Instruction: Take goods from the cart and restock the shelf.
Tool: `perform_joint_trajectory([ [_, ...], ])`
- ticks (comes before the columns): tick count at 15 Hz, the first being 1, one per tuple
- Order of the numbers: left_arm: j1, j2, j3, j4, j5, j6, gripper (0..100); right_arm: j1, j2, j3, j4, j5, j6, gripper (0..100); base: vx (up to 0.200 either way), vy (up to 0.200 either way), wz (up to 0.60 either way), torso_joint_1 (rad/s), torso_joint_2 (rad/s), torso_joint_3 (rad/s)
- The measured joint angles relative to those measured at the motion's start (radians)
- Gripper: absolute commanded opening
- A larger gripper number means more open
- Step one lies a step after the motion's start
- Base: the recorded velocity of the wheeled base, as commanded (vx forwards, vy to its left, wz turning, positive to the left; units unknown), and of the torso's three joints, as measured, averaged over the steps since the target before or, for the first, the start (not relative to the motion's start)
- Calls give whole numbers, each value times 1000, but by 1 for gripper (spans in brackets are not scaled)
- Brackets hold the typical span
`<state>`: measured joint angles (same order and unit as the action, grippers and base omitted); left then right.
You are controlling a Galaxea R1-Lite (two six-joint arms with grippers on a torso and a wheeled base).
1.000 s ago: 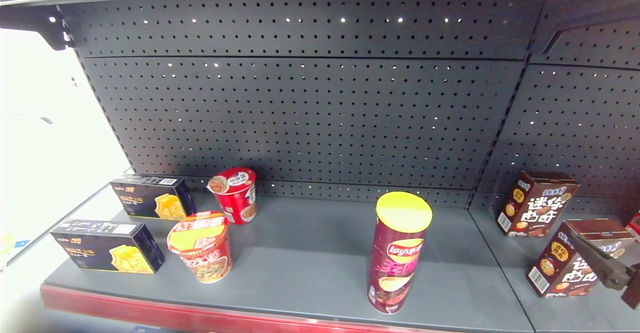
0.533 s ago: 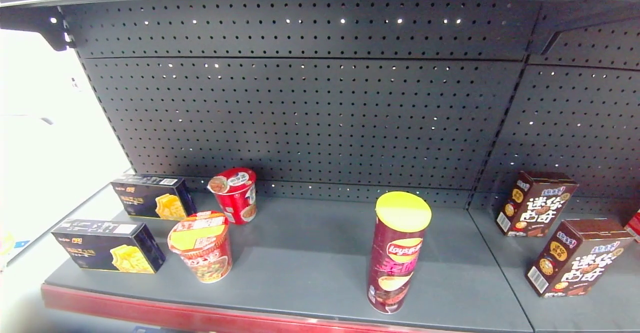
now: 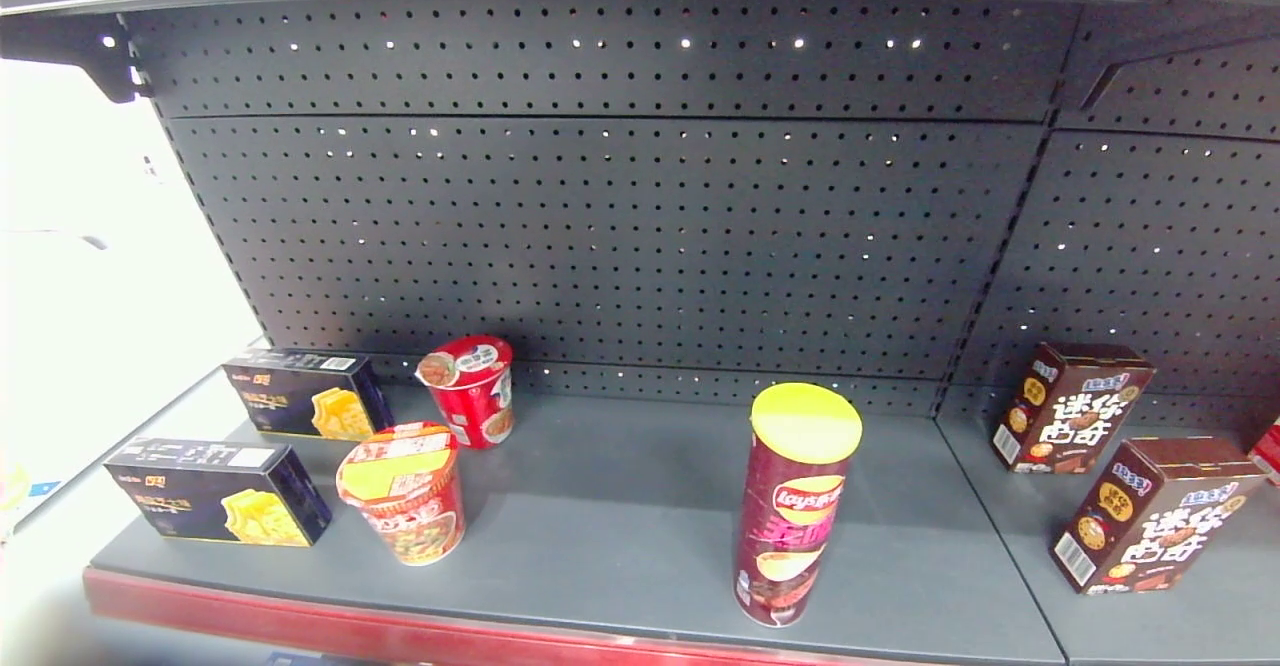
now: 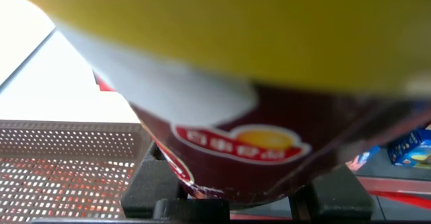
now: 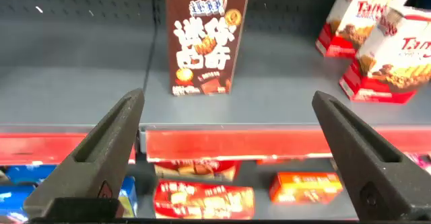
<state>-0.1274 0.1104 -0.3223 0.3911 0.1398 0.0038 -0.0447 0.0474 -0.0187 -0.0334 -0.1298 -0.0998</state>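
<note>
maroon can (image 4: 269,130) pinched in left fingers (image 4: 143,183); right fingers (image 5: 101,157) spread wide, brown box (image 5: 204,39) on shelf (image 5: 81,69) upper middle of frame.

Your right gripper (image 5: 229,97) has pulled back from the nearer brown box (image 3: 1150,511) at the right end of the shelf (image 3: 620,526). A second ago its dark finger crossed that box's upper corner; now the whole face is uncovered, and the gripper sits off the shelf's front edge.
</note>
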Motion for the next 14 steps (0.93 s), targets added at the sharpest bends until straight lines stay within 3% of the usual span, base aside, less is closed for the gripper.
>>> perform_joint_trajectory([
  [3, -2, 1, -28, 1, -6, 2, 0, 41, -35, 3, 16, 23, 29, 100, 0, 0, 0, 0, 0, 0],
  [6, -5, 11, -60, 1, -21, 2, 0, 11, -45, -6, 45, 50, 84, 100, 0, 0, 0, 0, 0, 0],
  [11, -6, 19, -69, 1, -139, 2, 0, 31, -49, -9, 47, 141, 87, 100, 0, 0, 0, 0, 0, 0],
  [14, -7, 23, -107, -2, -175, 3, 0, 32, -49, -9, 45, 142, 86, 100, 0, 0, 0, 0, 0, 0],
])
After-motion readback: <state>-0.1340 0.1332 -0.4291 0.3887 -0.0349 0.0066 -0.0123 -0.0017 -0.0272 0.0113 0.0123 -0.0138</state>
